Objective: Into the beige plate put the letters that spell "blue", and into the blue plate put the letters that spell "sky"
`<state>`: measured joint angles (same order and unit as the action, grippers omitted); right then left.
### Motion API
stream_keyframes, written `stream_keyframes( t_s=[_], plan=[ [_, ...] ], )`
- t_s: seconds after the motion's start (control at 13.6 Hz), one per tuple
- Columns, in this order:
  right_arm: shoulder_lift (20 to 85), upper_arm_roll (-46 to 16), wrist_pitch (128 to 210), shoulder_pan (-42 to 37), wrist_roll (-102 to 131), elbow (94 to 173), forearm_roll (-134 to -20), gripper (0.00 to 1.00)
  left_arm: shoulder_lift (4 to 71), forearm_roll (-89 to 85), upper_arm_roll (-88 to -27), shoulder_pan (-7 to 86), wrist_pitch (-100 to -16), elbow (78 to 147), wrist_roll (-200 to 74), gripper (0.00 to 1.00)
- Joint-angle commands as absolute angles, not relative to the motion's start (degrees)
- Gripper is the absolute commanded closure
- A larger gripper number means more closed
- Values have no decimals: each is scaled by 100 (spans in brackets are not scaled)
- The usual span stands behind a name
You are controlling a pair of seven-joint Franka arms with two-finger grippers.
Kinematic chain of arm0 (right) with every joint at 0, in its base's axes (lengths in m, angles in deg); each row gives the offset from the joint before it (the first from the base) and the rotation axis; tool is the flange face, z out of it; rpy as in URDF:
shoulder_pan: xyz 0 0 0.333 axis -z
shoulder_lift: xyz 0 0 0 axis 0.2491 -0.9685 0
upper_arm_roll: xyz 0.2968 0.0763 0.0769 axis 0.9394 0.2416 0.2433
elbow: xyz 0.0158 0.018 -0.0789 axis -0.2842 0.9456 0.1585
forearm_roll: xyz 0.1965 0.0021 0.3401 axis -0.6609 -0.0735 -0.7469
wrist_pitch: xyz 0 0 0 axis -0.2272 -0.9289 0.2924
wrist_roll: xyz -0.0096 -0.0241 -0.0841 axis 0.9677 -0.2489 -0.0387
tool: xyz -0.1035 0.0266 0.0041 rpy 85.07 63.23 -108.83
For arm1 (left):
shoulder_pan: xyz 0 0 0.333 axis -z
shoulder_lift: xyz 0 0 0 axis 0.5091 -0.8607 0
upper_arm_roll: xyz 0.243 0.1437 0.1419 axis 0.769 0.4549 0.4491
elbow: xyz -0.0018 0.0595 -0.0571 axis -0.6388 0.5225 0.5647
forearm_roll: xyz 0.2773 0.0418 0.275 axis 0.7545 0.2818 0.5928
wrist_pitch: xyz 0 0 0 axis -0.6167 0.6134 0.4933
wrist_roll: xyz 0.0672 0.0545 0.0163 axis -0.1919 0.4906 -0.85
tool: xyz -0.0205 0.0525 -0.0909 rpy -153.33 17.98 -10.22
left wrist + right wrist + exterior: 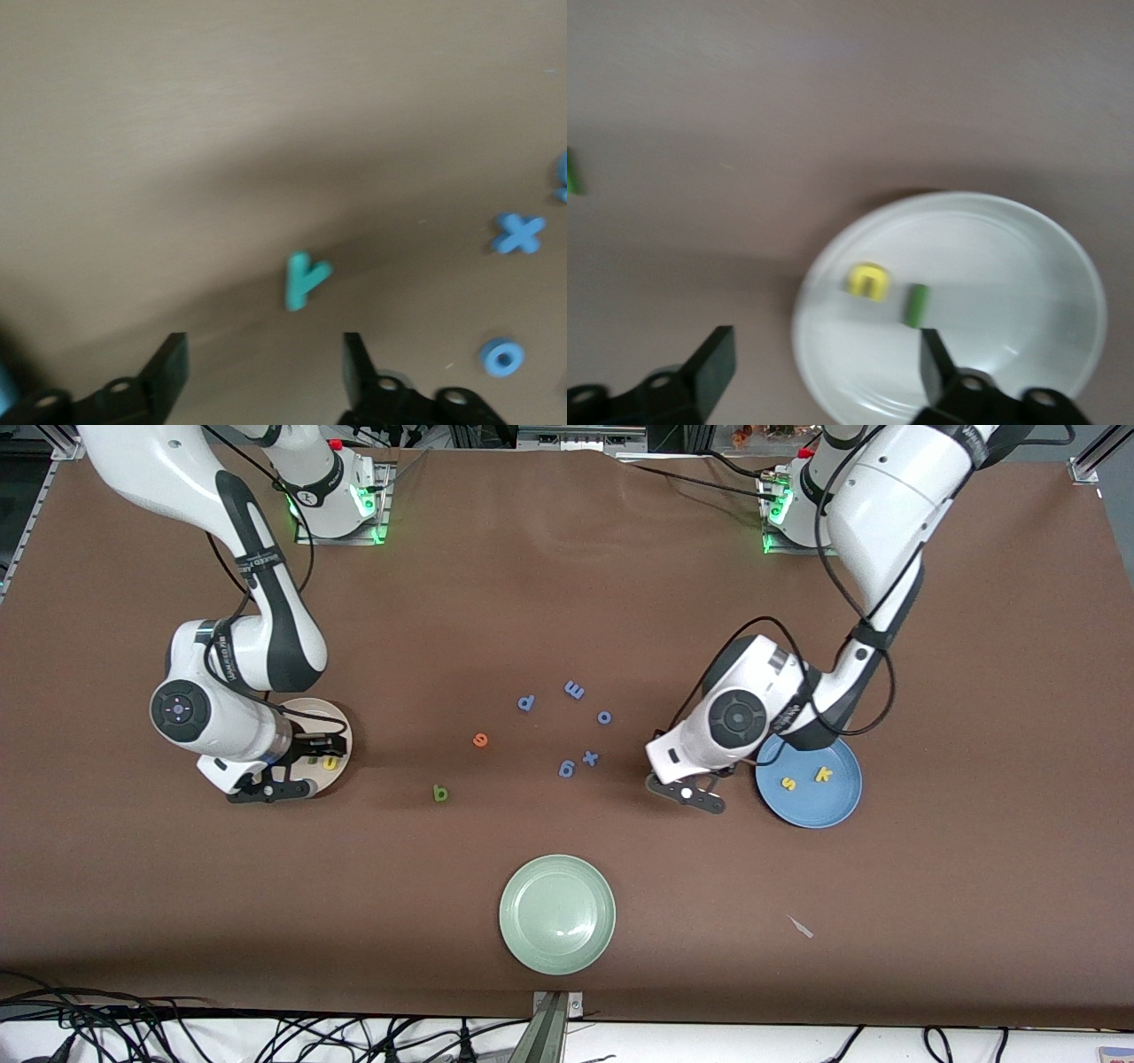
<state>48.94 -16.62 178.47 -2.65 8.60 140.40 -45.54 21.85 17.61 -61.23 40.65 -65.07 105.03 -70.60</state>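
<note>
Working from my camera's edge of the worktop (974, 957) outward, the pale green plate (557, 913) sits nearest, at six o'clock, empty and no part of the job; farther up, the dark green b (439, 793) lies alone on the cloth, and the orange e (480, 740) just past it toward one o'clock; both are still owed to the beige plate (344, 737), which sits at nine o'clock toward the right arm's end.

In the right wrist view that plate already holds the yellow u (868, 280) and the dark green l (918, 304); the right gripper (270, 786) hangs over its near rim, jaws wide and empty.

At three o'clock the blue plate (840, 802) carries the yellow s (787, 783) and yellow k (824, 774); the left gripper (695, 793) hangs just beside it, toward the centre, jaws spread and holding nothing, over the teal y (304, 280) lying flat on the cloth.

Farthest up, the all-blue letters (574, 689) cluster at the centre; I leave those alone.

I judge the letters feather-light, soft foam, thin and easily nudged aside; for the y I would come straight down and pinch across its stem, closing gently so it does not squirt out.
</note>
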Motion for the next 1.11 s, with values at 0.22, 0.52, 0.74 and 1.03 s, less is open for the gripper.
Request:
stream_keyframes(
  t_s=[0.22,0.52,0.74,1.03],
  plan=[
    [4043,-1003,17751,-359,141,12807,-4621,0,1805,2238,-6091,4168,-7059,10514,-7048,32],
    [3392,-686,17997,-447,26,12323,-4630,0,1735,2248,-6091,4177,-7147,10522,-7040,43],
    [3154,-686,18313,-640,26,12295,-4630,0,1673,2248,-6082,4168,-7296,10505,-6987,79],
    [2987,-686,18471,-728,-106,12287,-4577,0,1717,2248,-6073,4115,-7305,10470,-6996,100]
  ],
)
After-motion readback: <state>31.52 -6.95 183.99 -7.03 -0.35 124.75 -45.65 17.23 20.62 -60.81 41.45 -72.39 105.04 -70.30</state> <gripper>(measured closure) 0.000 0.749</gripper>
